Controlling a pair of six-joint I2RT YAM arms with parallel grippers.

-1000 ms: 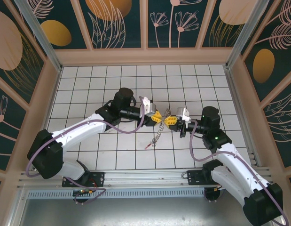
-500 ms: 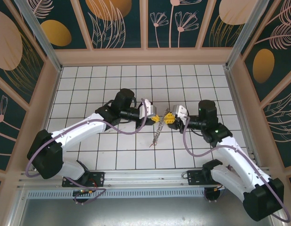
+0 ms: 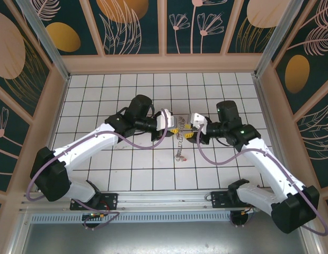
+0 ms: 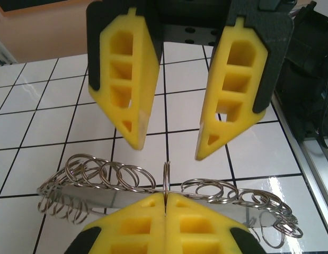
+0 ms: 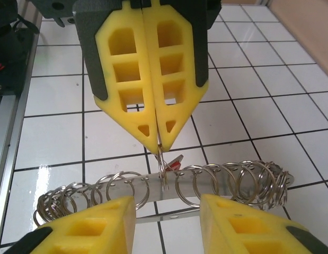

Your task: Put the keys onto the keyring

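Observation:
The keyring (image 4: pixel 126 182) is a flat metal strip fringed with several silvery split rings. My left gripper (image 4: pixel 166 197) is shut on one upright ring of it, and the strip hangs crosswise just past the yellow fingertips. In the top view the left gripper (image 3: pixel 175 128) holds the keyring (image 3: pixel 179 145) dangling above the tiles. My right gripper (image 5: pixel 166 203) is open, its fingers pointing at the keyring (image 5: pixel 227 182) without touching it. It faces the left one, right gripper (image 3: pixel 189 129) close tip to tip. A red-headed key (image 5: pixel 171 165) peeks out behind the strip.
White tiled floor (image 3: pixel 126 169) lies under both arms. Wooden-framed patterned walls (image 3: pixel 164 63) close in the back and sides. A metal rail (image 3: pixel 164 198) runs along the near edge. Purple cables (image 3: pixel 137 145) loop beside each arm.
My right gripper has opened and let go of the keyring. Both grippers moved slightly toward the back wall. The keyring swung over and now hangs crosswise from the left gripper.

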